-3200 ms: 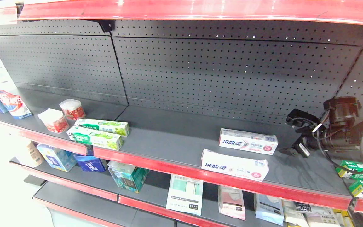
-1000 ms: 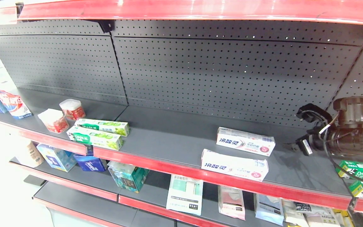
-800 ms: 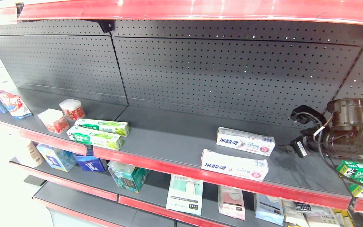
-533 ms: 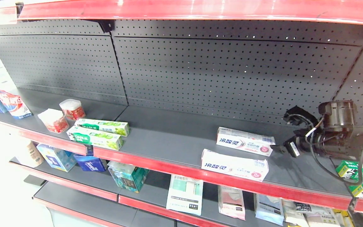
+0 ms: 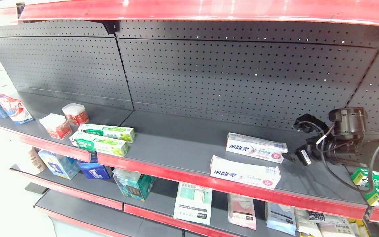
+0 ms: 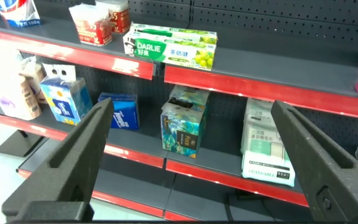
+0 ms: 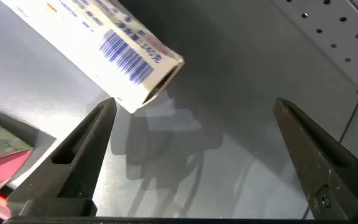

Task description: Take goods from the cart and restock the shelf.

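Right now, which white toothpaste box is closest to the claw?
The back white box, behind the front one; its end sits beside the right gripper.

The shelf (image 5: 183, 144) is dark grey with a red front strip, its back panel (image 5: 225, 75) black and dotted with holes. The toothpaste boxes (image 5: 257, 152) are white with pink and blue; the left boxes (image 5: 99, 144) are green and white.

Tubs: I'm seeing two red-labelled tubs (image 5: 56, 126) sitting just beside two green boxes (image 5: 99, 144).
Below: blue tissue packs (image 5: 59, 164) and a teal carton (image 5: 133, 185) are standing, white pouches (image 5: 192, 202) leaning.
Far left: blue-and-red bags (image 5: 12, 108) are standing.
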